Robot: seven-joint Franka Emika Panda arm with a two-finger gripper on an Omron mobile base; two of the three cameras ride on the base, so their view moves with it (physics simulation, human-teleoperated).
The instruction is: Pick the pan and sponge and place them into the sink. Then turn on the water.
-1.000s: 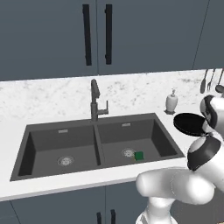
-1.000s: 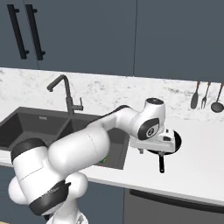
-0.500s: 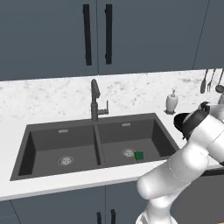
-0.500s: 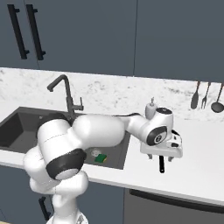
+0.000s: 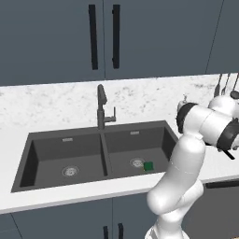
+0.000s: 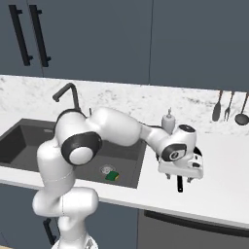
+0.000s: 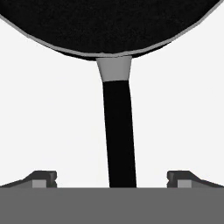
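The black pan [image 7: 109, 26] lies on the white counter right of the sink, its long handle [image 7: 119, 131] running toward the camera in the hand view. My gripper [image 7: 112, 179] hangs open just over that handle, one fingertip [image 7: 42, 178] on each side and neither touching it. From the right base view the hand [image 6: 181, 165] covers the pan, and only the handle's end [image 6: 179, 185] sticks out below the gripper [image 6: 182, 178]. The sponge [image 5: 148, 166] [image 6: 112, 175] lies on the floor of the right basin of the dark sink [image 5: 46, 149]. No water runs from the faucet [image 5: 101, 105].
A white soap dispenser [image 6: 168, 121] stands on the counter just behind the hand. Kitchen utensils [image 6: 228, 107] hang on the wall at the right. My arm [image 6: 116, 129] arches over the right basin. The counter edge [image 6: 194, 214] runs close below the pan handle.
The arm has swung further right and the hand has turned and come down over the pan's handle. The jaws stayed wide. The sponge has not moved.
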